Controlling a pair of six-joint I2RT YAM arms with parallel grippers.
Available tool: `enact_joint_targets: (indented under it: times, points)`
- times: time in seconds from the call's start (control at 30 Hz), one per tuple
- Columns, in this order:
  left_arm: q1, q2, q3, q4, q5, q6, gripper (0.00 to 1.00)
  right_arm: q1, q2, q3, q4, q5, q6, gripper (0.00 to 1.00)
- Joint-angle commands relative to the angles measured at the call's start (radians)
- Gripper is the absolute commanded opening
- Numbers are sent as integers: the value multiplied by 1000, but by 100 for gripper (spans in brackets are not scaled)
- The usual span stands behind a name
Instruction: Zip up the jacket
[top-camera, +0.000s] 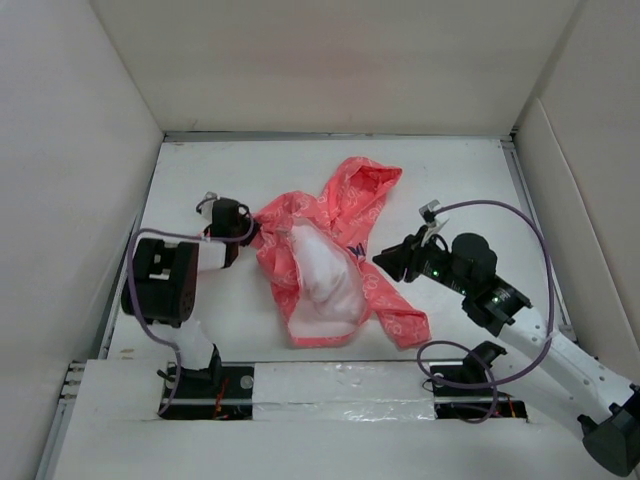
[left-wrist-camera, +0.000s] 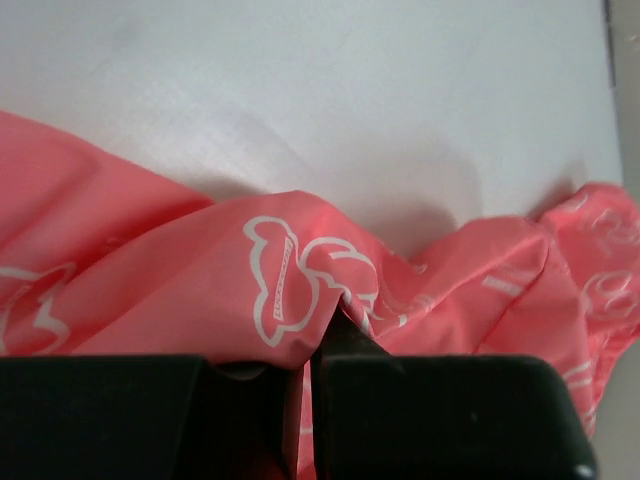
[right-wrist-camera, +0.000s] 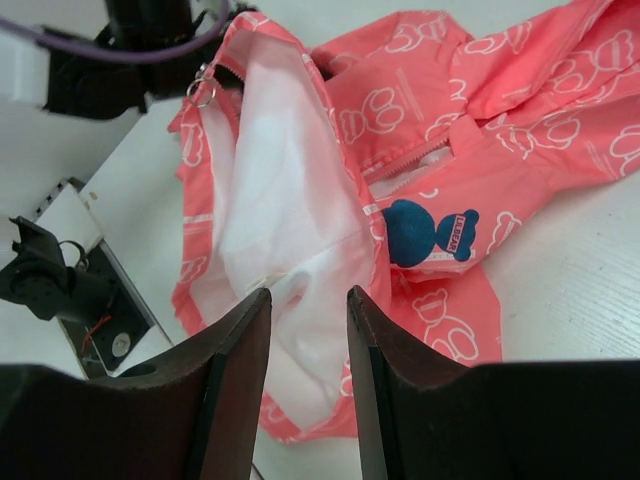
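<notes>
The coral-pink jacket (top-camera: 335, 250) lies open in the middle of the table, with its whitish lining (top-camera: 325, 275) facing up and its hood (top-camera: 365, 180) towards the back. My left gripper (top-camera: 245, 235) is shut on the jacket's left front edge, and pink fabric (left-wrist-camera: 300, 270) is pinched between its fingers (left-wrist-camera: 420, 410). My right gripper (top-camera: 388, 262) is open and empty, well above the jacket's right side. In the right wrist view its fingers (right-wrist-camera: 240, 350) frame the lining (right-wrist-camera: 280, 210). A dark blue bear patch (right-wrist-camera: 425, 232) and a metal zipper ring (right-wrist-camera: 203, 88) show there.
White walls close in the table on the left, back and right (top-camera: 590, 170). A metal rail (top-camera: 535, 230) runs along the table's right edge. A taped strip (top-camera: 340, 395) lies along the near edge between the arm bases. The right arm's purple cable (top-camera: 520, 225) loops beside it.
</notes>
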Motion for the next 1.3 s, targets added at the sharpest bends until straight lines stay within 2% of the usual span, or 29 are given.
enact_joint_targets:
  times: [0.0, 0.1, 0.17, 0.23, 0.3, 0.33, 0.37, 0.43, 0.47, 0.5, 0.53, 0.6, 0.63, 0.7, 0.73, 0.77, 0.87, 1.0, 1.07, 1.13, 1.2, 1.27]
  points:
    - [-7, 105, 235, 64, -33, 8, 0, -6, -7, -28, 26, 17, -19, 42]
    - [-17, 232, 403, 47, -34, 36, 0, -6, 11, -73, 74, 2, -2, 43]
    - [-27, 274, 518, 32, -33, 51, 0, -6, 28, -94, 129, 3, 13, 50]
    - [-36, 306, 577, 16, -19, 87, 0, -6, 59, -105, 169, -1, 22, 53]
    - [-36, 286, 588, 15, 24, 113, 18, -6, 73, -90, 173, 3, 15, 57]
    - [-36, 228, 562, 24, 29, 116, 26, -6, 90, -76, 186, 3, 12, 57]
    - [-36, 187, 472, 68, 16, 119, 40, -6, 99, -67, 192, 2, 9, 57]
    - [-36, 45, 372, 110, 9, 119, 52, -6, 126, -38, 221, 5, 3, 57]
    - [-45, -3, 288, 119, -32, 117, 58, -6, 137, -29, 236, 5, 7, 53]
    - [-57, -55, 248, 118, -54, 117, 59, -6, 151, -16, 253, 5, 10, 47]
    - [-80, -158, 173, 122, -117, 131, 64, -6, 185, 10, 290, 8, 12, 24]
    - [-93, -246, 134, 107, -184, 149, 69, -6, 234, 48, 319, -3, 12, 4]
    - [-103, -310, 128, 86, -206, 157, 70, -6, 261, 74, 333, -15, 4, 0]
    - [-103, -361, 120, 36, -241, 165, 71, -6, 359, 157, 345, -20, -14, 0]
    - [-117, -408, 114, 32, -246, 165, 71, -6, 395, 189, 347, -21, -25, 1]
    - [-126, -430, 97, 23, -246, 165, 71, -6, 433, 230, 329, -26, -57, 18]
    - [-175, -522, 44, 15, -244, 156, 68, -6, 594, 404, 250, -27, -155, 53]
    - [-244, -651, -32, -11, -248, 133, 57, 3, 794, 623, 105, 26, -267, 59]
    - [-264, -721, -65, -40, -206, 127, 44, 14, 892, 724, 62, 52, -318, 60]
    - [-264, -781, -84, -72, -174, 105, 43, 29, 983, 845, -51, 110, -356, 61]
    - [-264, -823, -107, -143, -143, 85, 43, 48, 1031, 898, -90, 208, -419, 61]
    - [-264, -886, -137, -184, -120, 79, 44, 59, 1082, 948, -126, 235, -451, 61]
